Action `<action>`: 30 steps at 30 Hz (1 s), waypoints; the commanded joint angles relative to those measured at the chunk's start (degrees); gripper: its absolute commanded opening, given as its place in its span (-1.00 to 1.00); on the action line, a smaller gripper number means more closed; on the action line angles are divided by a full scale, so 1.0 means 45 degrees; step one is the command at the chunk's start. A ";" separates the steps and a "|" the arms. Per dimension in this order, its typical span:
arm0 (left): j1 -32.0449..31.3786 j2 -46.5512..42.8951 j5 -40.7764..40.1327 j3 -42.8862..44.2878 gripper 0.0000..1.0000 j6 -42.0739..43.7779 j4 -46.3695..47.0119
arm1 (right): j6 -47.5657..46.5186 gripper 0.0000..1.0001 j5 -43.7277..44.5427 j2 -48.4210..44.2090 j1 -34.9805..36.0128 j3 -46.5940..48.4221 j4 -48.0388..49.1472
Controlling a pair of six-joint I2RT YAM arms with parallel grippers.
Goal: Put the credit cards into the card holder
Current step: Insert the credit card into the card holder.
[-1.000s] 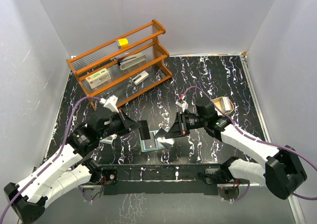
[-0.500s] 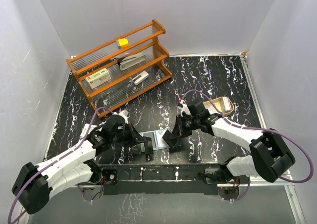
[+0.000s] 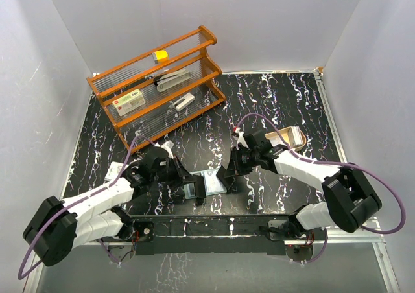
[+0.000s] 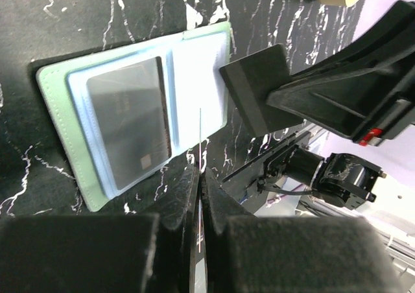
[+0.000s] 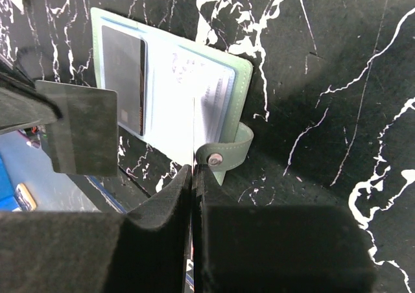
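Note:
The card holder [image 3: 209, 183] lies open on the black marbled table, green rim [image 4: 55, 92] up and pale blue inside. A dark credit card [image 4: 126, 121] sits in its left pocket [image 5: 123, 79]. My left gripper [image 3: 193, 190] is shut on a thin dark credit card [image 4: 200, 137], seen edge-on, its tip over the holder's near edge [image 4: 200, 170]. My right gripper [image 3: 225, 175] is shut [image 5: 194, 168] on a thin dark card standing edge-on over the holder's right half. It looks like another credit card. The snap strap [image 5: 224, 153] curls just beside its fingertips.
An orange wooden rack [image 3: 155, 79] stands at the back left and holds a white box with a red label [image 3: 130, 100] and other small items. A tan tray [image 3: 288, 137] sits to the right, behind my right arm. White walls close three sides.
My left arm has dropped and swung right, bringing its card to the holder. The holder now lies wider open and a little further right, with my right gripper at its right edge.

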 commanded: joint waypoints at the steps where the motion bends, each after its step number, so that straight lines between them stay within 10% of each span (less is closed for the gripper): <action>1: 0.0217 -0.0054 0.0407 -0.0155 -1.00 -0.0121 0.1368 | -0.0400 -1.00 0.0316 0.0142 -0.0041 0.0358 0.0202; 30: 0.0917 0.2686 0.1669 -0.1419 -1.00 -0.0848 0.4720 | -0.0525 -1.00 -0.0037 -0.0116 -0.0049 -0.0219 0.0198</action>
